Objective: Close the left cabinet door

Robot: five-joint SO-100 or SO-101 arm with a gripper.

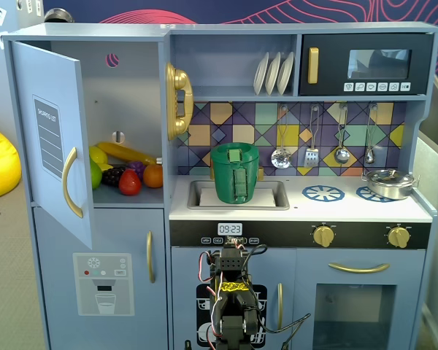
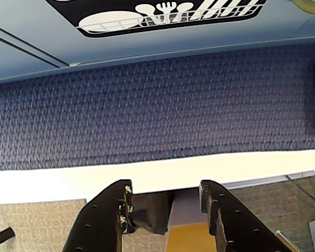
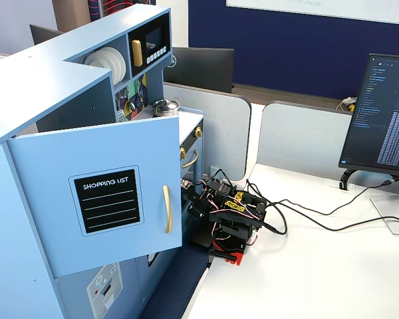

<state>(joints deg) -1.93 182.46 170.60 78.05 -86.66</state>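
The left cabinet door (image 1: 52, 138) is blue-grey and stands swung wide open at the left of the toy kitchen. Its "SHOPPING LIST" panel (image 3: 108, 200) and curved gold handle (image 3: 166, 209) face outward in a fixed view; the handle (image 1: 71, 182) also shows from the front. My arm (image 1: 233, 288) sits folded low in front of the kitchen's middle, to the right of the door and apart from it (image 3: 229, 216). In the wrist view my gripper (image 2: 166, 191) is open and empty, over a blue mat (image 2: 157, 110) and a white table edge (image 2: 52, 184).
Toy fruit (image 1: 124, 173) lies inside the open compartment. A gold phone (image 1: 179, 100) hangs beside it. A green pot (image 1: 235, 173) stands in the sink. The dispenser door (image 1: 102, 284) below is shut. A monitor (image 3: 386, 113) and cables (image 3: 306, 222) are on the white table.
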